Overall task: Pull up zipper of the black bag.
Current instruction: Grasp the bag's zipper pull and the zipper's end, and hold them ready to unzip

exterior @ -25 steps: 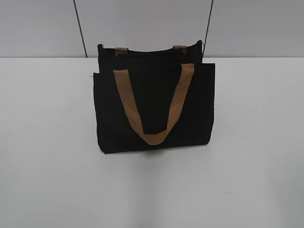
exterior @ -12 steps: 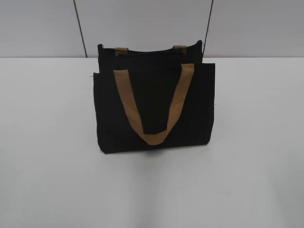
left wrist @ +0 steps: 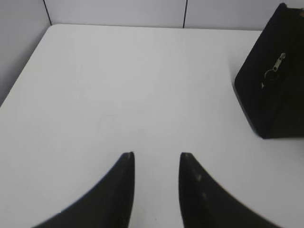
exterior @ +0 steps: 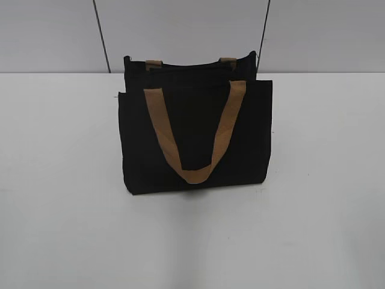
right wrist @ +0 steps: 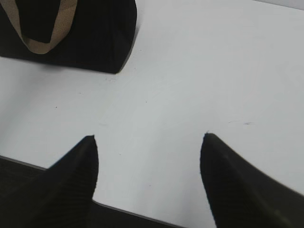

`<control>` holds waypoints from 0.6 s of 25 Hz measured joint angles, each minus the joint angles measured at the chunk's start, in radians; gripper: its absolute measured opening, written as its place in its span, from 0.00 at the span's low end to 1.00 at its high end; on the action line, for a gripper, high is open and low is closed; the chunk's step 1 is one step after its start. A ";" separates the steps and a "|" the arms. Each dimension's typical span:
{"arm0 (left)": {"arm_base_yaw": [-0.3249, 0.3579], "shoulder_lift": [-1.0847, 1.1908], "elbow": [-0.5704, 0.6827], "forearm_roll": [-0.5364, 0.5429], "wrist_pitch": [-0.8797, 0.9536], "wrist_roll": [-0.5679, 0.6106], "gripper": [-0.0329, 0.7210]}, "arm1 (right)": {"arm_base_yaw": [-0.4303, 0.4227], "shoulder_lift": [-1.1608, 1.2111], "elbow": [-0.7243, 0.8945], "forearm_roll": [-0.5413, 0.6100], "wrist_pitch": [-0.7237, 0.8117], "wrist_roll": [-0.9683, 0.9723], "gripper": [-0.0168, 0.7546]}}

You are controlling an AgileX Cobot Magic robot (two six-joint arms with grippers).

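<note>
The black bag [exterior: 195, 135] stands upright at the middle of the white table, its tan handle [exterior: 195, 129] hanging down the front. In the left wrist view the bag's end [left wrist: 275, 80] shows at the right, with the zipper's small silver pull tab [left wrist: 274, 70] hanging on it. In the right wrist view the bag's lower corner [right wrist: 90, 33] is at the top left. My left gripper [left wrist: 156, 154] is open and empty over bare table, left of the bag. My right gripper [right wrist: 148, 137] is open wide and empty near the table's front edge. Neither gripper shows in the exterior view.
The white table [exterior: 325, 180] spreads round the bag on all sides. A grey panelled wall [exterior: 180, 30] stands behind it. The table's front edge [right wrist: 133, 213] shows below my right gripper.
</note>
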State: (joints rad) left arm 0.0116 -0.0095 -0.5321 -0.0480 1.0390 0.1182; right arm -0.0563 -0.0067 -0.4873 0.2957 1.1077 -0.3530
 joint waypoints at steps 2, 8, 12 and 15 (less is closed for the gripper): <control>0.000 0.000 -0.007 0.002 -0.040 0.000 0.49 | 0.000 0.000 0.000 0.000 0.000 0.000 0.70; 0.000 0.013 -0.009 0.006 -0.138 0.000 0.87 | 0.000 0.000 0.000 0.000 0.000 0.000 0.70; 0.000 0.105 -0.009 0.002 -0.264 0.000 0.91 | 0.000 0.000 0.000 0.000 0.000 0.000 0.70; 0.000 0.176 -0.008 -0.007 -0.455 0.012 0.88 | 0.000 0.000 0.000 0.000 0.000 0.000 0.70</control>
State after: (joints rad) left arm 0.0116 0.1668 -0.5401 -0.0551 0.5840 0.1298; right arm -0.0563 -0.0067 -0.4873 0.2957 1.1077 -0.3530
